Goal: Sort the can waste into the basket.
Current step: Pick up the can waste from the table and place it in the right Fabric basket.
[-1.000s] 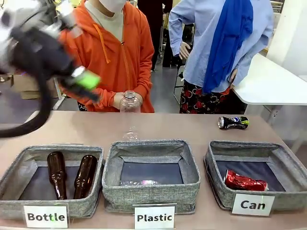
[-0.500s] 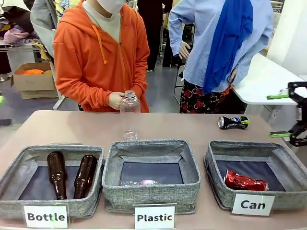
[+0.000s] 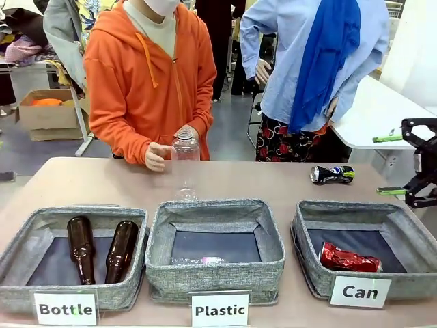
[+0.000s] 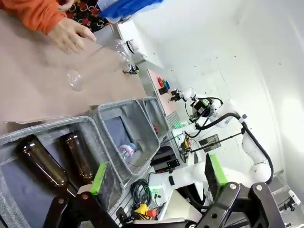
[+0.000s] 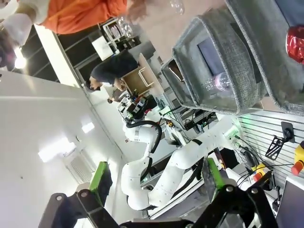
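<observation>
While my right tool (image 3: 377,166) hangs at the right edge of the front frame, fingers wide apart and empty, my left tool (image 4: 156,173) is likewise spread open on nothing. On the worktop (image 3: 273,181), the basket (image 3: 302,239) at lower right holds the crushed red can (image 3: 349,260). The dark can (image 3: 332,175) lies on its side beyond it, on the bare worktop.
</observation>
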Motion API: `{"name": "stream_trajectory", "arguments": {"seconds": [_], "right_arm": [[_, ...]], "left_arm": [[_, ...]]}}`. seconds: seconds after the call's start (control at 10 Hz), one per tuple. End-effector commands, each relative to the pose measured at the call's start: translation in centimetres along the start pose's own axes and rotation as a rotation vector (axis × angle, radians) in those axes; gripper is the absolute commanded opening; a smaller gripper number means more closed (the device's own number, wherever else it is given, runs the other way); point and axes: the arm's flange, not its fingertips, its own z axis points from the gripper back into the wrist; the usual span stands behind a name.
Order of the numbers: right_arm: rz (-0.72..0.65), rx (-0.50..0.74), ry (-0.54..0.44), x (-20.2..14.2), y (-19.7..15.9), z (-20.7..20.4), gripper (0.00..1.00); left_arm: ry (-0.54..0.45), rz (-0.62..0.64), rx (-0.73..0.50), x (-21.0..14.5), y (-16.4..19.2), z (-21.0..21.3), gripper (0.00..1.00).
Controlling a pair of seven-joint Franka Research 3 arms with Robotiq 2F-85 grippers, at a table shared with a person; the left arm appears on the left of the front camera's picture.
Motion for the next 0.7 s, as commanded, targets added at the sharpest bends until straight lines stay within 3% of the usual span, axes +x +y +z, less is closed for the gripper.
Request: {"name": "stream_trajectory", "arguments": {"seconds": [0.0,0.6], "right_arm": [[0.0,-0.008,0.013,-0.51,0.05,0.01,1.0],[0.004,0.001,0.001,-0.12,0.08,0.03,1.0]], "left_arm": [[0.012,0.003,-0.004,-0.21,-0.54,0.21,1.0],[0.012,0.003,-0.004,-0.21,-0.54,0.21,1.0]]}}
